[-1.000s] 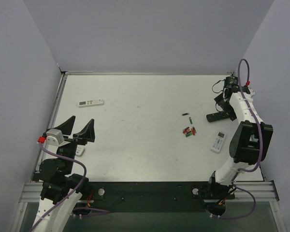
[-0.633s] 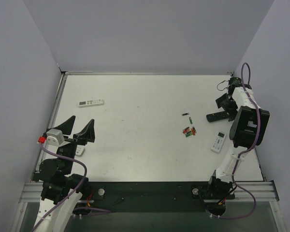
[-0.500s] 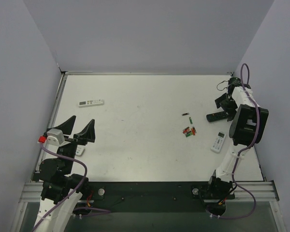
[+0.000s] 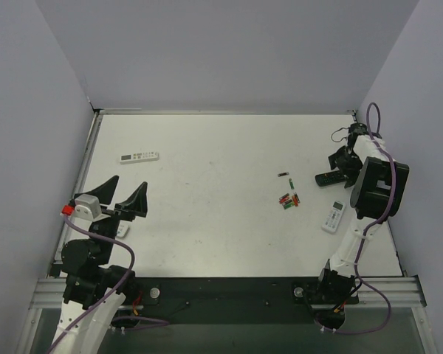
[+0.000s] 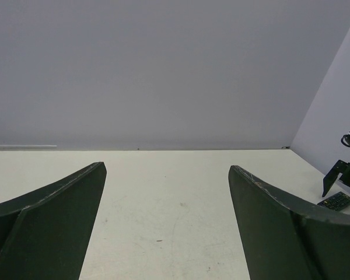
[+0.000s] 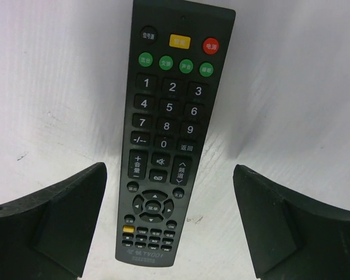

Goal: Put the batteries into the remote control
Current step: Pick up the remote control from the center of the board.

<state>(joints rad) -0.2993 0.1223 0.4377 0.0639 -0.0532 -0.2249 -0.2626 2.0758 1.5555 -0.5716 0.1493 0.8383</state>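
White table (image 4: pixel 207 214): right gripper (image 6: pixel 167 170) (seemingly spread) astride remote control (image 6: pixel 170 111)

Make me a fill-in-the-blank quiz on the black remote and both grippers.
The remote control lies with its buttons facing ___. The right gripper straddles it, jaws ___ and not touching it. In its top row, the yellow button sits between a black and a ___ one. The left gripper holds ___.
Missing: up; open; red; nothing.

Long white remote (image 4: pixel 139 156) at the table's (image 4: pixel 207 147) far left, short white remote (image 4: pixel 333 217) near its right edge
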